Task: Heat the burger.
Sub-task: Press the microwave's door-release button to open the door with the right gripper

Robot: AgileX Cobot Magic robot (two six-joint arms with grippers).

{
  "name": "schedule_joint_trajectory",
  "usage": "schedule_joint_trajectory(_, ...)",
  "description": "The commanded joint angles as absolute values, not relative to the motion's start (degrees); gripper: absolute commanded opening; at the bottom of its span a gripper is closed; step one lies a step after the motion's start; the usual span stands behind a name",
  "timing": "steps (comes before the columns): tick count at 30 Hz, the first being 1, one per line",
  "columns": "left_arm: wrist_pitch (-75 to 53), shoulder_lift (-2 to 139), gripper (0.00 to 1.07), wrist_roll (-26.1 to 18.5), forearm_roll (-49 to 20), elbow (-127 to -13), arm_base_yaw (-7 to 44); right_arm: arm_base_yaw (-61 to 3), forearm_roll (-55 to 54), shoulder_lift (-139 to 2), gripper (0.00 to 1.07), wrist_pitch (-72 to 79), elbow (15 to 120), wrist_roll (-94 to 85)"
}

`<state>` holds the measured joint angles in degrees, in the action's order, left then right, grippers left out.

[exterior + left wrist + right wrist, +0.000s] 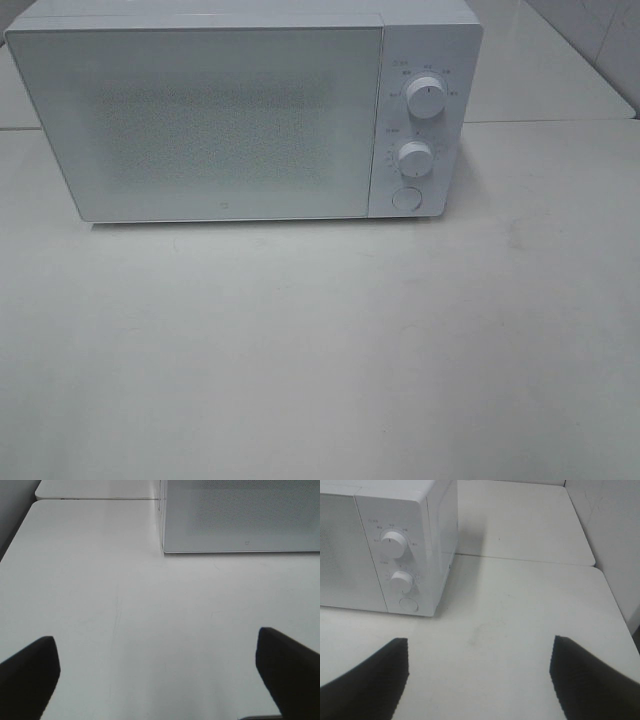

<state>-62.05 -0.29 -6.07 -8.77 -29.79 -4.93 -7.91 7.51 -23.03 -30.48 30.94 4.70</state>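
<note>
The burger is out of view in every frame. A white microwave (230, 110) stands at the back of the table with its door (200, 120) shut; two round knobs and a round button (406, 197) sit on its right panel. Neither arm shows in the high view. In the left wrist view my left gripper (157, 667) hangs open over bare tabletop, facing the microwave's lower left corner (240, 515). My right gripper (480, 667) is open too, with nothing between its dark fingers (585, 680), to the right of the microwave's control panel (395, 560).
The white table (320, 340) spreads in front of the microwave. A second table surface (520, 520) adjoins behind, with a seam between them. A pale wall (615, 540) rises at the far right, close to the table's right edge.
</note>
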Motion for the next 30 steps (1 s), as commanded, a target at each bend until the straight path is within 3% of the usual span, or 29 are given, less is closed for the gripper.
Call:
schedule_joint_trajectory(1, -61.4, -1.2, 1.00, -5.7, -8.9, -29.6, -5.1, -7.6, 7.4, -29.0, 0.76, -22.0, 31.5, 5.6)
schedule_joint_trajectory(22, -61.4, -1.2, 1.00, -5.7, -8.9, -29.6, -5.1, -7.7, 6.7, -57.4, 0.75, 7.0, 31.1, 8.3)
schedule_joint_trajectory(30, -61.4, -1.2, 1.00, -5.7, -8.9, -29.6, -5.1, -7.7, 1.9, -63.4, 0.73, 28.9, 22.1, 7.0)
